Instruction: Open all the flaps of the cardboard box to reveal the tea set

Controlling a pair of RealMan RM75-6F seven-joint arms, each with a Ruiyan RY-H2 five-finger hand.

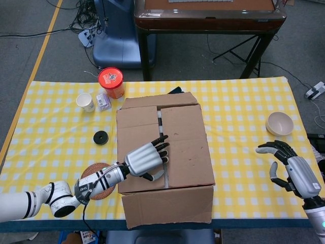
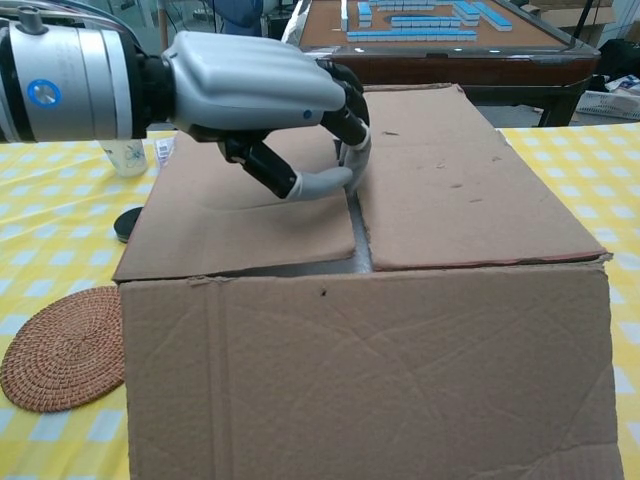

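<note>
A table [image 1: 238, 109] in yellow checked cloth carries the cardboard box [image 1: 183, 132] at centre, a bowl [image 1: 280, 123] at three o'clock, a woven coaster [image 1: 96, 185] at eight, and a paper cup [image 1: 85, 102] and red-lidded tub [image 1: 111, 83] at ten.

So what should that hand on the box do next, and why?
Probably hook its fingertips under the edge of the left top flap and lift it outward. The left hand sits over the seam between the two top flaps with its fingers curled down into the gap, and both flaps lie flat. The right hand waits off the cardboard box.
</note>
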